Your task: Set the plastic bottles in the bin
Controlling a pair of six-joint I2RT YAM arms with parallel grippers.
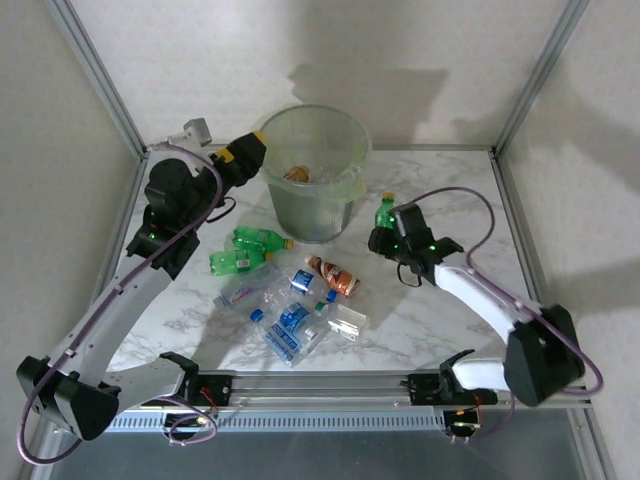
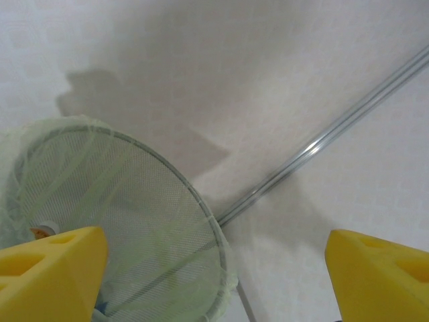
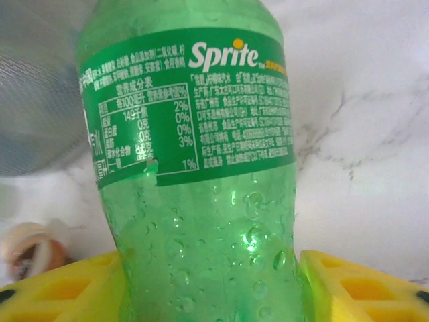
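The right tool (image 3: pixel 211 285) is closed on the green Sprite bottle (image 3: pixel 194 134). Its yellow pads (image 3: pixel 348 282) press the lower body from both sides, below the label. That low hold on the waist seems chosen so the bottle's upper part stays free for the left tool to take.

In the overhead view this bottle stands right of centre, yellow cap up, just beside the bin (image 1: pixel 340 135) at its lower right. I cannot tell whether its base is off the worktop (image 1: pixel 450 190).

The bin stands at the upper middle of the frame, where either arm can come over it. Something orange-brown lies at its bottom, probably a bottle already dropped in.

The left tool (image 1: pixel 252 148) hangs at the bin's rim, upper left of centre. In its wrist view the yellow fingers (image 2: pixel 50 268) stand wide with nothing between them, so it carries no load.

The other plastic bottles (image 1: pixel 290 300) lie on their sides in a loose heap at lower centre, between the two arms. Among them are two green bottles (image 1: pixel 245 250), an orange-labelled bottle (image 1: pixel 335 277) and several clear blue-labelled ones (image 1: pixel 290 322).

The step in hand looks like the pick. The bin is much taller than the bottle; the next move is to lift the bottle to the waiting left tool and hand it over near the bin.
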